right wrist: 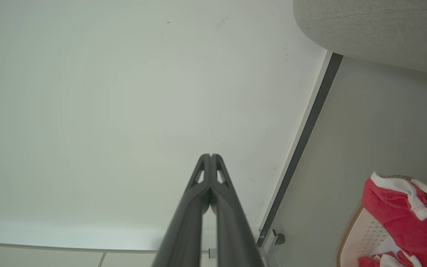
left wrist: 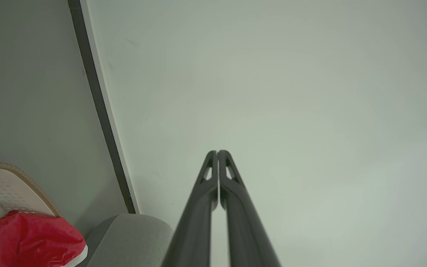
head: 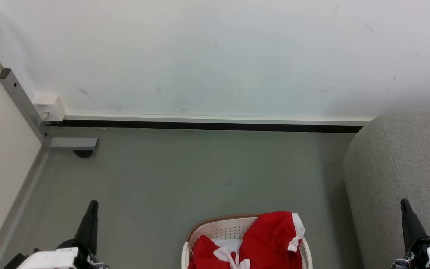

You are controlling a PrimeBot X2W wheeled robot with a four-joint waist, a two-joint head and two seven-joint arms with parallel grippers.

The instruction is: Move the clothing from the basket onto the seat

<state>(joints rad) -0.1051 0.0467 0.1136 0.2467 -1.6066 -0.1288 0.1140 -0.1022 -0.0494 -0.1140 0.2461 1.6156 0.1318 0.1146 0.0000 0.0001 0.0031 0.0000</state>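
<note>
Barely begun: the clothing (head: 271,239) sits heaped in the basket (head: 218,228), between the left gripper (head: 93,208) and right gripper (head: 405,206), both pinched closed on nothing. The seat (head: 405,160), beside the right gripper, awaits; every garment remains to move

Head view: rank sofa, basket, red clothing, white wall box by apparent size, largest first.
1. sofa, largest, though cropped at the right edge.
2-3. basket and red clothing: close; both cut off at the bottom edge, clothing covers much of the basket, so unranked.
4. white wall box, smallest, also farthest.
</note>
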